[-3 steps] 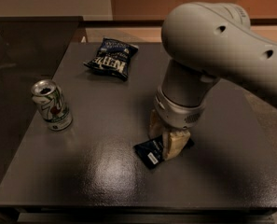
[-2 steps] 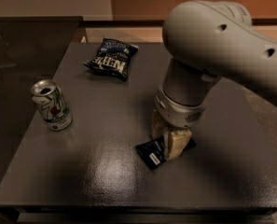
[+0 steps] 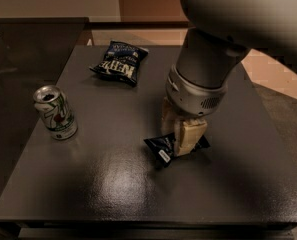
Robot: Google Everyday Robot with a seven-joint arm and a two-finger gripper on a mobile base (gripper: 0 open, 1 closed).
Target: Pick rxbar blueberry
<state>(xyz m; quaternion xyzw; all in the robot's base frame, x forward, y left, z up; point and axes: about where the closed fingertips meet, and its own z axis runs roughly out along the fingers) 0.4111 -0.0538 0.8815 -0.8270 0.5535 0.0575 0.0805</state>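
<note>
The dark counter (image 3: 113,184) is seen to fill most of the view, and everything of interest is carried on it. Above its right half the robot's thick grey arm (image 3: 228,39) is reached down from the upper right. At the end of that arm the tool (image 3: 180,131) is set low above the counter surface, right of centre and nearer the front edge than the back.

A puffy dark blue chip bag (image 3: 119,63) is laid towards the back of the counter, well apart from the tool and untouched. A green and white drink can (image 3: 55,112) is stood upright near the left edge, also well apart.

The rxbar blueberry (image 3: 160,148), a small flat dark wrapper with a white label, is found directly under the tool. Its left end is shown sticking out towards the front left, and a corner is shown on the right. It appears to be raised just off the counter.

The tool is shut on the bar.

The approach and alignment can be judged as done. A firm grip is yet to be confirmed, and the lift off the counter is under way.
</note>
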